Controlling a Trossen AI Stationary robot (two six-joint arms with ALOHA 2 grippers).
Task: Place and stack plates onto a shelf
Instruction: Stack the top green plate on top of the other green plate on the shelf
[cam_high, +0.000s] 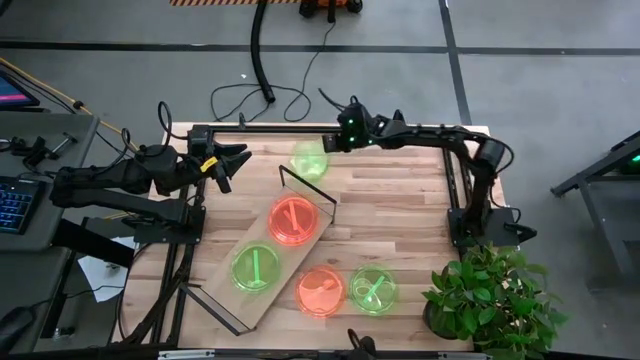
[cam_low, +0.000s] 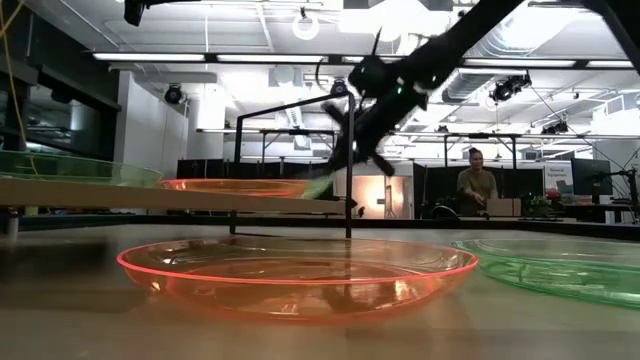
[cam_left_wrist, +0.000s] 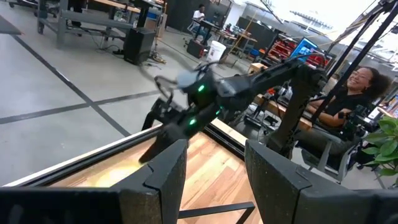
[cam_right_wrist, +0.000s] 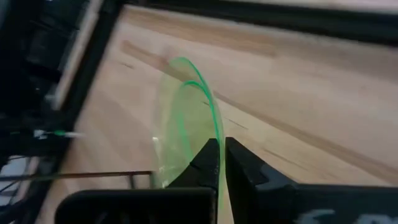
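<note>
The shelf (cam_high: 240, 300) lies slantwise on the table, with an orange plate (cam_high: 294, 220) and a green plate (cam_high: 256, 267) resting flat on it. Another orange plate (cam_high: 321, 290) and another green plate (cam_high: 374, 288) lie flat on the table near the front edge. My right gripper (cam_high: 330, 149) is shut on a third green plate (cam_high: 310, 160) at the shelf's far end, by the wire frame (cam_high: 305, 178). My left gripper (cam_high: 228, 166) is open and empty at the far left, above the table. My right gripper pinches the green plate's rim (cam_right_wrist: 211, 134) between its two fingers, on the side toward the table's far right. The fingers slant down from the far right. The plate is lifted clear of the table and tilted, its free side reaching out over the shelf's far end (cam_low: 322, 186).
A potted plant (cam_high: 490, 295) stands at the near right corner. Black frame rails (cam_high: 270, 128) run along the table's far and side edges. Bare wood lies between the shelf and the right arm's base (cam_high: 470, 215). A person sits in the room beyond (cam_low: 478, 182).
</note>
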